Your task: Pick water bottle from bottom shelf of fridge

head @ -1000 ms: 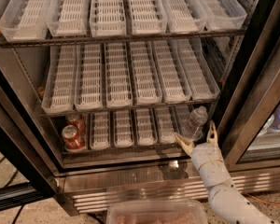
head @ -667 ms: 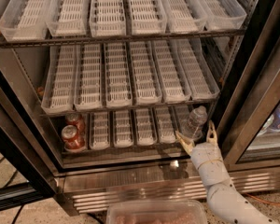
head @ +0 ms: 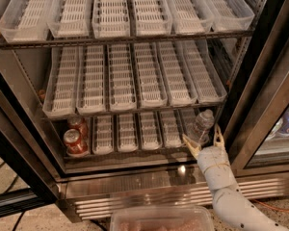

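Observation:
The fridge (head: 260, 95) stands open in front of me, with rows of white slotted trays. The water bottle (head: 201, 126), clear with a white cap, stands at the right end of the bottom shelf (head: 130, 154). My gripper (head: 204, 140) is open, just in front of and slightly below the bottle, with one fingertip (head: 190, 144) at the bottle's lower left and the other at its lower right. The fingers flank the bottle's base without closing on it. My white arm rises from the lower right.
Two red soda cans (head: 75, 139) stand at the left end of the bottom shelf. A steel sill (head: 149, 179) runs below it. The dark door frame (head: 274, 81) is close on the right. A clear plastic container (head: 161, 219) sits at the bottom edge.

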`<state>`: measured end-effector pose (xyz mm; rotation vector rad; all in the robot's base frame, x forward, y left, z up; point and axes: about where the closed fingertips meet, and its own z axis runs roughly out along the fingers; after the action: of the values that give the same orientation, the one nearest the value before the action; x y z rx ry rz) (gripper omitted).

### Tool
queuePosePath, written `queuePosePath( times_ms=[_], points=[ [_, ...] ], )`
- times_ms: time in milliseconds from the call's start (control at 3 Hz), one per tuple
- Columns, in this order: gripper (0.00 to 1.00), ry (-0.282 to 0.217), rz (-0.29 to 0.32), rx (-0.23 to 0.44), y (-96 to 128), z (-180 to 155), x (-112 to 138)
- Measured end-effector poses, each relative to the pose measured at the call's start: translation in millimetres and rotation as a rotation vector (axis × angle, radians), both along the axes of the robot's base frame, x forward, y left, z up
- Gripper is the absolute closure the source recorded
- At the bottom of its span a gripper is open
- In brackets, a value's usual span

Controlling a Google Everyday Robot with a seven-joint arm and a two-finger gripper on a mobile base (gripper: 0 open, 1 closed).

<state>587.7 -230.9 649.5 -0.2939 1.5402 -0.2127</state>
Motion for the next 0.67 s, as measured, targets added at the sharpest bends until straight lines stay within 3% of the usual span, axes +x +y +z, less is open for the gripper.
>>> queuePosePath(
  times_ms=[667],
  points=[
    [0.3, -0.007, -0.029, -0.002, -6.0, -1.6, 15.5]
  ],
)
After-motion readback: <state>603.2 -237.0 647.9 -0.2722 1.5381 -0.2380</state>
